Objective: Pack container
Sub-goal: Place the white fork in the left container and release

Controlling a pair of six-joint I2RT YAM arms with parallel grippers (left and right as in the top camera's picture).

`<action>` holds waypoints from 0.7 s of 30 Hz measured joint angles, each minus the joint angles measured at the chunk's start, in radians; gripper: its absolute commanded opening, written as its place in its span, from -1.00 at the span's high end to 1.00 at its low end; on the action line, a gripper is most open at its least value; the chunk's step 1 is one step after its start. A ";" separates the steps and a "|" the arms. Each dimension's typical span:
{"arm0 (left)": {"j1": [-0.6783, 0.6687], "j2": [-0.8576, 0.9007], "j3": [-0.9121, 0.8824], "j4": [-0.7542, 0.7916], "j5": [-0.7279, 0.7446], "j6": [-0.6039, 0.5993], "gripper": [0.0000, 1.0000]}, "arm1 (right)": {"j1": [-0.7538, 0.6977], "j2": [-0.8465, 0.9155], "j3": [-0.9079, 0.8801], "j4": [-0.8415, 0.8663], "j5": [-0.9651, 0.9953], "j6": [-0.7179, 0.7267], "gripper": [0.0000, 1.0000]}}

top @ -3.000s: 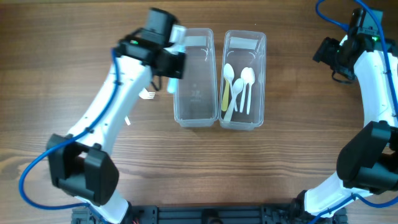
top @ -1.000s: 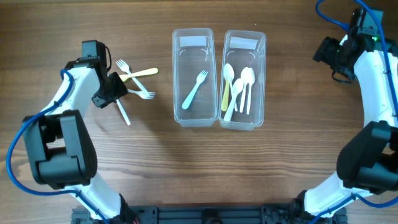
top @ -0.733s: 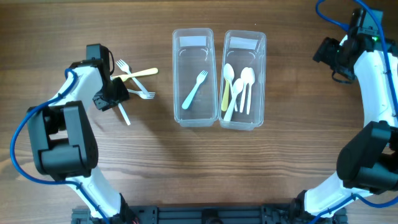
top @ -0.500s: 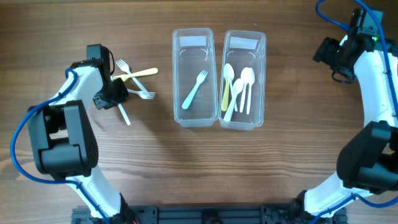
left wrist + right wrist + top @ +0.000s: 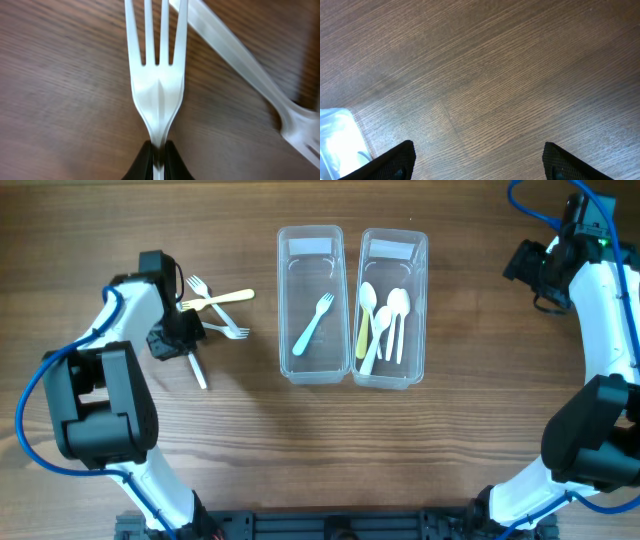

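My left gripper (image 5: 172, 337) is down at the fork pile on the left of the table, shut on the neck of a white fork (image 5: 157, 75); the fork's handle sticks out below the gripper in the overhead view (image 5: 199, 370). A yellow fork (image 5: 218, 298) and two more white forks (image 5: 196, 283) (image 5: 232, 332) lie beside it. The left clear container (image 5: 286, 330) holds a light blue fork (image 5: 312, 325). The right clear container (image 5: 420, 330) holds several spoons (image 5: 382, 320). My right gripper (image 5: 480, 165) is open and empty over bare table at the far right (image 5: 535, 275).
Another utensil's handle (image 5: 235, 60) crosses just right of the held fork's tines. A corner of the right container (image 5: 335, 142) shows at the left edge of the right wrist view. Wooden table (image 5: 320, 450) lies all around.
My left arm left the blue fork in the left container, swung back to the fork pile and shut on a white fork, which has shifted slightly. The right arm has not moved.
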 measured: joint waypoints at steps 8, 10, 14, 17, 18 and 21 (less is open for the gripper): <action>-0.100 -0.174 0.242 -0.093 0.056 0.000 0.92 | 0.000 0.000 0.000 0.000 0.000 0.000 -0.62; -0.179 -0.211 0.251 -0.064 0.081 0.000 0.92 | 0.000 0.000 0.000 0.000 0.000 0.000 -0.62; -0.387 -0.212 0.252 -0.006 0.125 0.003 0.92 | 0.000 0.000 0.000 0.000 0.000 0.000 -0.62; -0.474 -0.194 0.252 0.036 0.135 0.007 0.92 | 0.000 0.000 0.000 0.000 0.000 0.000 -0.62; -0.494 -0.185 0.252 0.044 0.136 0.007 0.91 | 0.000 0.000 0.000 0.000 0.000 0.000 -0.62; -0.550 -0.132 0.252 0.057 0.132 0.007 0.92 | 0.000 0.000 0.000 0.000 0.000 0.000 -0.62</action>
